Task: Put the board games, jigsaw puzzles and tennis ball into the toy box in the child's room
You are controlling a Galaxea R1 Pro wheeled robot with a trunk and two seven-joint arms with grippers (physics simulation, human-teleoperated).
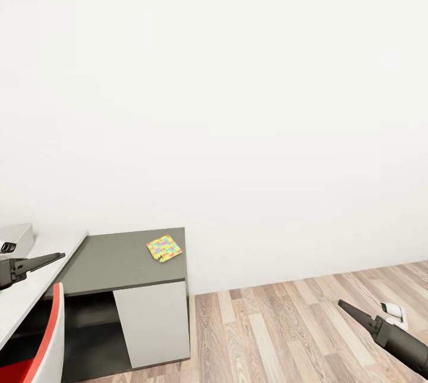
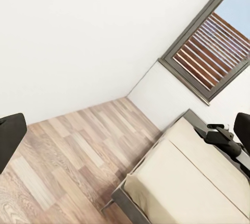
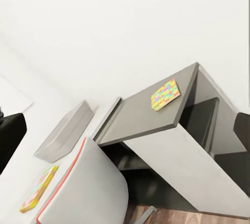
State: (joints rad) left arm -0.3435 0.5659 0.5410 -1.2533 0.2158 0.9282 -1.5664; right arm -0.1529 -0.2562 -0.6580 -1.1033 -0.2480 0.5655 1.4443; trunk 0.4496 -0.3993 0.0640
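- So far, judging by the head view, little of the tidying looks done: the multicoloured square jigsaw puzzle [image 1: 164,248] lies flat on the dark grey desk top [image 1: 119,264], near its far right corner, with nothing around it.
- The left claw [image 1: 59,256] hangs just over the pale white table edge [image 1: 35,276], well to the left of that puzzle and apart from it; its dark fingers read as one closed point here, yet its wrist camera shows fingers at both margins, so I cannot tell its state. It carries nothing visible.
- The right claw [image 1: 343,305] hovers over the light wood plank floor [image 1: 285,323], well to the right of the desk and below its top; open or clenched, I cannot tell. No object is seen in it.
- From the right wrist camera, a flat yellow-edged box, probably a board game [image 3: 37,188], lies on the white table beside the grey chair with red trim [image 3: 86,187], and a long grey open box, possibly the toy box [image 3: 65,133], sits beyond.
- The beige bed [image 2: 192,182] appears from the left wrist camera.
- Nearly everything seems left.
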